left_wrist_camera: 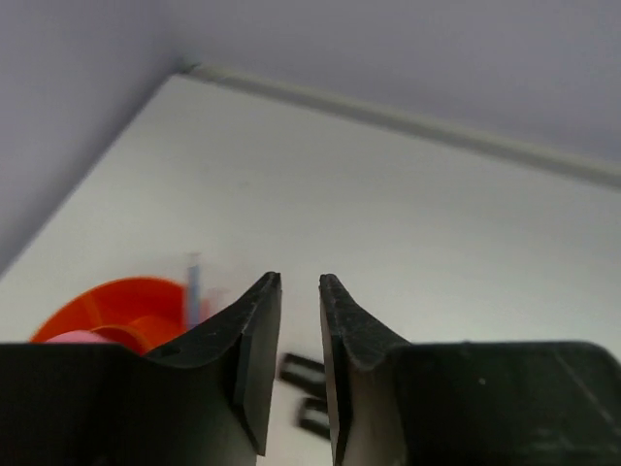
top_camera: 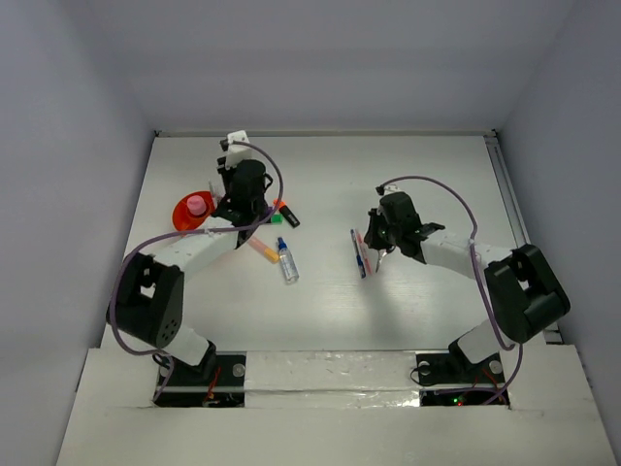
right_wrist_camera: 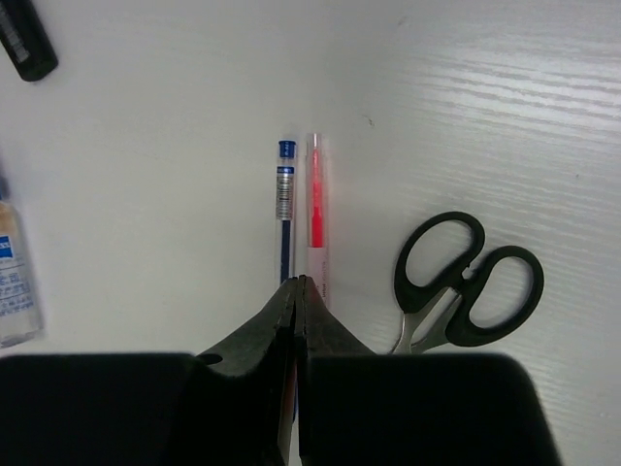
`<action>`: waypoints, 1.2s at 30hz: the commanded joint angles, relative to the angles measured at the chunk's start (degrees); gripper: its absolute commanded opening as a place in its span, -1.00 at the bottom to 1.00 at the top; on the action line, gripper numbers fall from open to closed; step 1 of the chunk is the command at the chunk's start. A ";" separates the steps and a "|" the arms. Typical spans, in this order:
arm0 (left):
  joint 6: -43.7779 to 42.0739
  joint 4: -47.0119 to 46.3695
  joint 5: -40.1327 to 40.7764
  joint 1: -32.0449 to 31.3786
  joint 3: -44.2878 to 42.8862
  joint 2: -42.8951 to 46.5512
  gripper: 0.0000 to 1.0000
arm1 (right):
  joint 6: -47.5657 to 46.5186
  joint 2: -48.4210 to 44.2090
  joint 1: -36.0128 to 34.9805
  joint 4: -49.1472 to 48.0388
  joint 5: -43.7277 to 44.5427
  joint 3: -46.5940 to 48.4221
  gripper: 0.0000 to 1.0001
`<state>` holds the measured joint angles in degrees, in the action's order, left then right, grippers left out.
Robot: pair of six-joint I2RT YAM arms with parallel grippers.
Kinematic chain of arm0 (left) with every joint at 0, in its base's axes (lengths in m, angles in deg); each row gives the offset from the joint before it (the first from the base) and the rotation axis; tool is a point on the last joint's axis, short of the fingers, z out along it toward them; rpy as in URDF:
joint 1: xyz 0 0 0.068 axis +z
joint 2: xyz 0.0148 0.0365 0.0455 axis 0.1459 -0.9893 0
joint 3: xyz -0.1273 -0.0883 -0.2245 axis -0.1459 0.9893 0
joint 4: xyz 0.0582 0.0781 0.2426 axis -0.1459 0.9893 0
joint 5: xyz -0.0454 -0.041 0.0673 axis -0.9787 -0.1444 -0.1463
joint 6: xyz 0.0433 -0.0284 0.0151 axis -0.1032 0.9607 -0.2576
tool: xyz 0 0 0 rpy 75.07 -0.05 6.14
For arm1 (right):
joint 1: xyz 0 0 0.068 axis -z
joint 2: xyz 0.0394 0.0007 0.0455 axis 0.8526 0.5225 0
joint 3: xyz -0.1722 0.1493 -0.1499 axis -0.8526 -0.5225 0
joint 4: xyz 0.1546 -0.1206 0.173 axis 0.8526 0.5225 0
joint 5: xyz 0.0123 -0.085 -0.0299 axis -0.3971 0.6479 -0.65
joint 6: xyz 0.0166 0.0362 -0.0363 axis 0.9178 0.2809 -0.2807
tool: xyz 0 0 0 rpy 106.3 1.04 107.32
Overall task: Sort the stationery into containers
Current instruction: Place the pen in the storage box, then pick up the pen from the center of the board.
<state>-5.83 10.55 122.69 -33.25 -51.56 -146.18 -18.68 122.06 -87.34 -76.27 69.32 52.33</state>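
Observation:
The orange holder [top_camera: 184, 216] stands at the left with a pink-capped bottle [top_camera: 197, 204] in it. In the left wrist view the holder [left_wrist_camera: 112, 303] also holds a thin blue pen [left_wrist_camera: 193, 284]. My left gripper [top_camera: 240, 202] [left_wrist_camera: 300, 280] hovers just right of the holder, slightly open and empty. Black highlighters [top_camera: 285, 212] lie beside it, blurred below the fingers [left_wrist_camera: 305, 369]. A yellow marker [top_camera: 262, 249] and a clear blue-capped bottle [top_camera: 287, 262] lie nearer. My right gripper [top_camera: 373, 241] [right_wrist_camera: 299, 282] is shut above a blue pen [right_wrist_camera: 283, 204] and a red pen [right_wrist_camera: 315, 209]. Black-handled scissors [right_wrist_camera: 466, 282] lie to their right.
White walls enclose the table on three sides, with the back edge [left_wrist_camera: 408, 121] close behind the holder. The bottle [right_wrist_camera: 15, 277] and a black highlighter end [right_wrist_camera: 27, 44] show at the left of the right wrist view.

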 commanded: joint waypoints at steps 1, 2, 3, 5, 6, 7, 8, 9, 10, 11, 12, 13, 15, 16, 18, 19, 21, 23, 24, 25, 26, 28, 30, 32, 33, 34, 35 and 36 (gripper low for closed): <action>10.60 8.22 -10.40 -3.69 -6.96 6.71 -0.62 | -0.81 1.75 0.28 -0.17 -0.64 2.13 -0.85; 12.79 9.89 -15.74 -5.79 -8.11 6.80 -0.67 | -1.07 2.62 0.28 -0.17 -0.56 2.39 -0.65; 16.03 12.43 -18.06 -6.94 -8.55 6.45 -0.71 | -1.16 3.32 0.28 0.18 -0.56 2.57 -0.53; 18.86 15.08 -23.24 -10.45 -9.17 4.79 -0.94 | -1.60 4.73 0.28 0.62 -0.56 3.53 -0.35; 19.92 15.70 -24.66 -11.60 -8.21 4.34 -1.00 | -1.78 6.04 0.28 0.71 -0.56 3.80 -0.32; 21.41 15.45 -26.07 -12.74 -7.34 3.64 -1.00 | -2.04 6.66 0.28 0.88 -0.21 4.23 -0.29; 22.30 15.18 -28.00 -14.67 -6.54 3.20 -1.00 | -2.04 7.37 0.28 1.06 0.41 5.37 -0.26; 23.09 14.22 -29.06 -15.47 -4.80 2.93 -1.00 | -2.13 8.07 0.28 1.49 0.50 5.99 -0.25; 24.49 13.69 -30.20 -16.18 -3.91 2.58 -1.00 | -2.22 9.29 0.28 1.67 0.41 6.52 -0.25; 25.46 13.34 -31.87 -16.79 -3.20 2.06 -1.00 | -2.13 9.92 0.28 1.67 0.32 6.96 -0.25; 26.25 11.94 -32.84 -17.32 -1.54 1.79 -1.00 | -2.04 10.44 0.28 1.59 0.15 7.48 -0.25; 26.78 11.32 -33.81 -18.20 -0.83 1.70 -1.00 | -2.04 11.32 0.28 1.67 0.41 7.66 -0.25; 28.10 10.61 -35.39 -18.81 -0.03 0.56 -1.00 | -2.04 12.29 0.28 2.37 2.43 8.54 -0.25; 28.28 10.96 -35.75 -18.82 -0.29 0.03 -0.96 | -2.04 12.73 0.28 2.64 3.13 8.89 -0.27; 28.72 12.88 -36.63 -18.82 -1.52 -2.51 -0.89 | -2.13 14.05 0.28 2.99 4.36 9.60 -0.35; 28.90 12.90 -36.89 -19.34 -1.44 -3.04 -0.81 | -2.13 14.40 0.28 3.25 4.80 10.47 -0.40; 29.51 12.28 -38.56 -19.35 -1.52 -4.62 -0.67 | -2.31 15.02 0.28 3.87 6.73 11.00 -0.51; 29.69 12.54 -40.05 -19.35 -2.22 -6.81 -0.53 | -2.74 15.54 0.28 4.57 7.96 11.79 -0.53; 29.69 12.89 -40.14 -19.35 -2.92 -7.52 -0.52 | -2.83 16.24 0.28 5.53 8.84 12.14 -0.54; 30.04 12.90 -40.06 -19.35 -3.02 -8.23 -0.50 | -3.10 16.51 0.28 5.98 9.28 12.58 -0.53; 30.39 12.72 -40.14 -19.87 -3.02 -9.36 -0.50 | -3.27 16.78 0.28 6.41 9.72 13.28 -0.50; 31.09 11.93 -40.67 -20.40 -3.02 -10.34 -0.49 | -3.54 17.30 0.28 7.55 11.57 13.90 -0.42; 31.45 12.19 -40.58 -21.01 -3.89 -11.74 -0.41 | -3.89 17.83 0.28 8.44 12.97 15.39 -0.35; 31.71 12.63 -40.15 -21.63 -4.60 -13.23 -0.36 | -4.32 19.23 0.28 9.58 13.77 16.45 -0.38; 31.97 11.94 -40.06 -22.15 -4.43 -13.59 -0.31 | -4.68 19.76 0.28 9.93 13.86 17.41 -0.50; 32.24 11.41 -40.23 -22.16 -4.43 -13.86 -0.22 | -4.68 20.20 0.28 10.89 13.95 17.94 -0.64; 32.41 11.05 -40.93 -22.16 -4.51 -14.55 -0.16 | -4.68 20.73 0.28 10.99 14.03 18.12 -0.86; 32.50 10.96 -41.11 -22.68 -5.21 -15.08 -0.14 | -4.59 20.65 0.28 10.90 14.12 18.12 -0.96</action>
<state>25.41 23.89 82.41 -55.15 -53.77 -161.02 -22.19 140.64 -87.36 -68.56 80.38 69.07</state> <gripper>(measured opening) 0.421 0.095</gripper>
